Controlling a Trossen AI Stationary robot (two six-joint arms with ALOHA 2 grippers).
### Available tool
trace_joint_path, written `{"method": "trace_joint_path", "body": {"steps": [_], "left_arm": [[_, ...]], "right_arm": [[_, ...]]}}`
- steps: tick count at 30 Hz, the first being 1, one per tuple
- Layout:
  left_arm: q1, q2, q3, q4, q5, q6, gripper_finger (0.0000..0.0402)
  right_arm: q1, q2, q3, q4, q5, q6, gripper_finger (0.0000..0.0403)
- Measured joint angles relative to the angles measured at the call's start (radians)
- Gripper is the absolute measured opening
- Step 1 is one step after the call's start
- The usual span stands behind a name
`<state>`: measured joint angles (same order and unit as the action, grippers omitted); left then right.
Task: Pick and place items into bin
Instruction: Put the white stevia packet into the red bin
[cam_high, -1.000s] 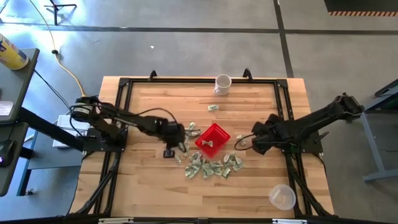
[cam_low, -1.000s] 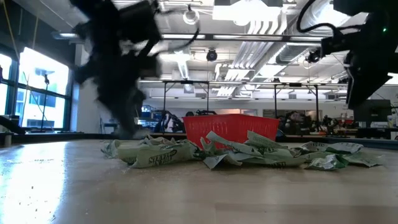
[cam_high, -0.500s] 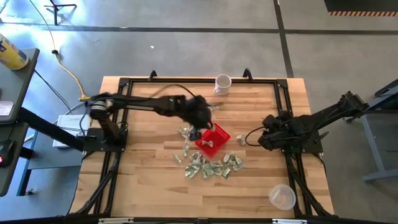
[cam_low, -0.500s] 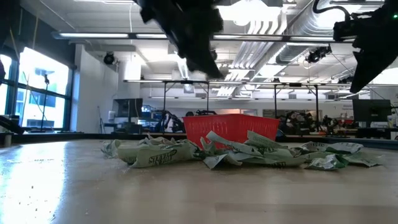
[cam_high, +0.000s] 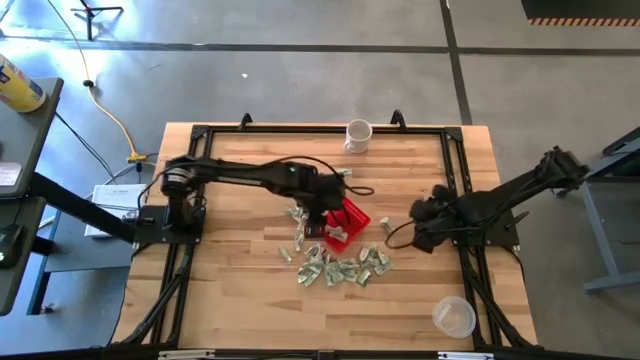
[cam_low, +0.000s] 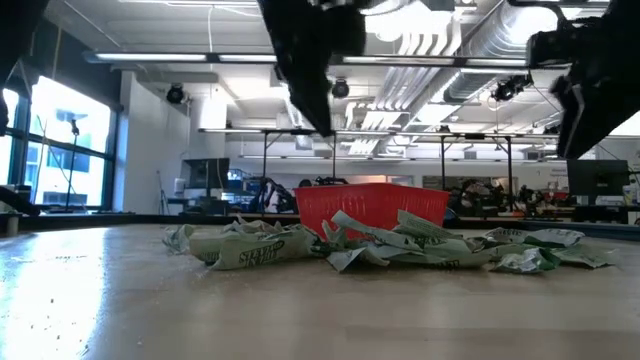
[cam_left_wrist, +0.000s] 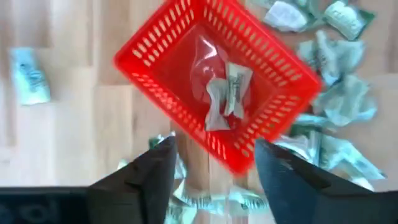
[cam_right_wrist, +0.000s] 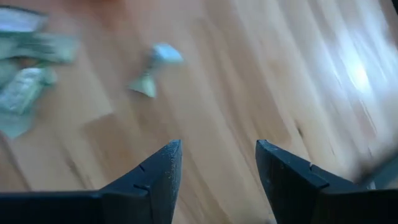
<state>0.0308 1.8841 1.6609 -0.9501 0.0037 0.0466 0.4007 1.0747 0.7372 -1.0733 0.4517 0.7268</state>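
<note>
The red basket, a low square of slotted plastic, sat near the middle of the wooden table and held two crumpled green-and-white paper pieces. More paper pieces lay heaped just beside it. The left gripper hovered over the basket, fingers apart and empty. The right gripper hung over bare wood beside one stray piece, likewise spread and empty.

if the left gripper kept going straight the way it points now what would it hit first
Probably the red basket: the left gripper hangs over it with fingers open, aimed into it, where paper pieces already lie. Its height above the basket is unclear.
</note>
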Motion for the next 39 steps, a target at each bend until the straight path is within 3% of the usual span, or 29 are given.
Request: {"method": "trace_joint_path", "body": {"steps": [3, 7, 11, 17, 22, 27, 30, 35, 39], "left_arm": [[0.013, -0.062, -0.046, -0.05, -0.057, -0.015, 0.0273], [0.049, -0.168, -0.205, -0.048, -0.082, -0.079, 0.027], [0.076, -0.289, -0.418, -0.012, -0.079, -0.17, 0.025], [0.082, -0.493, -0.682, 0.125, -0.016, -0.28, 0.0219], [0.08, -0.614, -0.781, 0.137, -0.014, -0.336, 0.0216], [0.08, -0.686, -0.838, 0.181, -0.014, -0.344, 0.0229], [0.08, -0.694, -0.864, 0.225, -0.009, -0.342, 0.0237], [0.08, -0.695, -0.896, 0.244, 0.048, -0.35, 0.0242], [0.08, -0.696, -0.906, 0.227, 0.072, -0.369, 0.0239]], "right_arm": [[-0.016, 0.064, 0.0, 0.143, 0.003, -0.076, 0.0198], [-0.029, 0.192, 0.0, 0.248, 0.023, -0.033, 0.0198], [-0.027, 0.306, 0.0, 0.305, 0.075, -0.011, 0.0198], [-0.081, 0.385, 0.0, 0.358, 0.005, 0.045, 0.0198], [-0.153, 0.244, 0.0, 0.287, -0.041, 0.159, 0.0198], [-0.249, -0.035, -0.009, 0.086, -0.101, 0.257, 0.0198], [-0.291, -0.178, -0.085, 0.17, -0.19, 0.243, 0.0198], [-0.28, -0.181, -0.218, 0.423, -0.313, 0.087, 0.0197], [-0.281, -0.114, -0.227, 0.51, -0.244, 0.101, 0.0203]]}}
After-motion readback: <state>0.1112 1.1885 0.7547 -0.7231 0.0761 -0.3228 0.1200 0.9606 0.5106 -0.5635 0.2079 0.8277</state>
